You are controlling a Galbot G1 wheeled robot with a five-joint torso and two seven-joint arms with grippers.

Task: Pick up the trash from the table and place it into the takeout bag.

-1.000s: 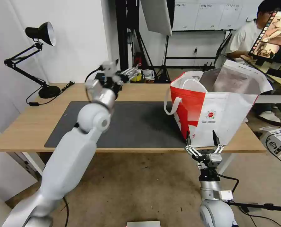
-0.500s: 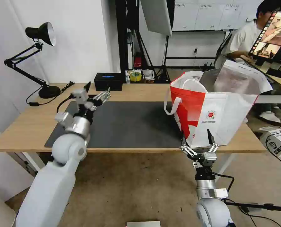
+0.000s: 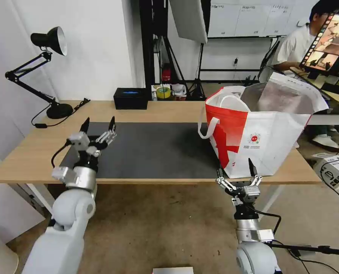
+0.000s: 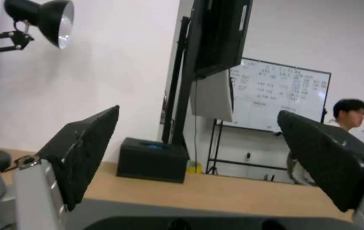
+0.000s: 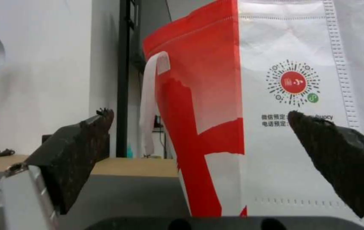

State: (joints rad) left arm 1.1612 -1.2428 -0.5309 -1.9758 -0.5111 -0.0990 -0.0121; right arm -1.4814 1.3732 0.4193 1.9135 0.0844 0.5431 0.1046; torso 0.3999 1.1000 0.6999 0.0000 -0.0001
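On the bench's [image 3: 36, 150] right end stands the takeout bag [image 3: 259, 129], upright, mouth up, foil lining seen from the head view; the right wrist view shows its logo side instead. Right gripper [image 3: 236, 173] hangs just before the bag, fingers wide, empty. Left gripper [image 3: 98, 126], far left of the bag, fingers wide, faces a black box [image 4: 153, 159].

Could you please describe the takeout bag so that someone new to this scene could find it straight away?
Start at the long wooden table with its dark grey mat. The takeout bag stands upright and open on the table's right end, beside the mat. It is the one red-and-white tote, with white loop handles and a round red logo.
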